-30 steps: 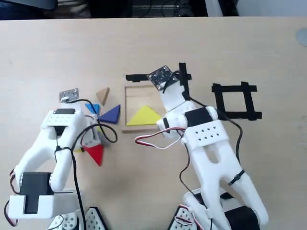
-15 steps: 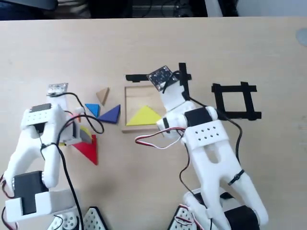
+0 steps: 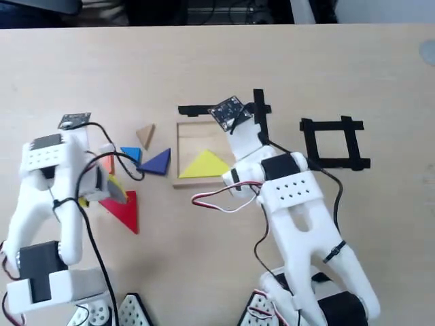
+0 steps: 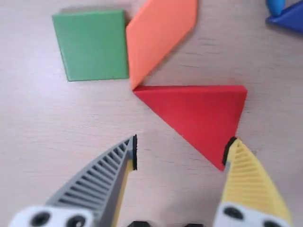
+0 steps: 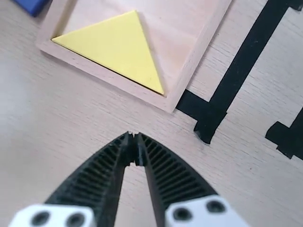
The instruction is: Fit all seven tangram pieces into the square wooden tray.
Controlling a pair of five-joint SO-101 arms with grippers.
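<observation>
While spread wide, hovers well left of tray (image 3: 179, 153): L tool (image 4: 182, 150), yellow fingertip at corner of red triangle (image 4: 199, 113). Also left of tray, touching: orange slanted piece (image 4: 158, 35) & green square (image 4: 92, 45). Inside tray: yellow triangle (image 5: 118, 47). Just outside tray's rim on desk (image 5: 57, 118), near black tape (image 5: 236, 71): R tool (image 5: 133, 138), pressed together, holding nothing.

Bare table (image 4: 57, 123) between your left claw's (image 4: 182, 147) spread tips, red triangle (image 4: 203, 111) at one tip, orange parallelogram (image 4: 161, 33) and green square (image 4: 92, 45) crowded just beyond, tray's (image 3: 181, 146) upper left free.
</observation>
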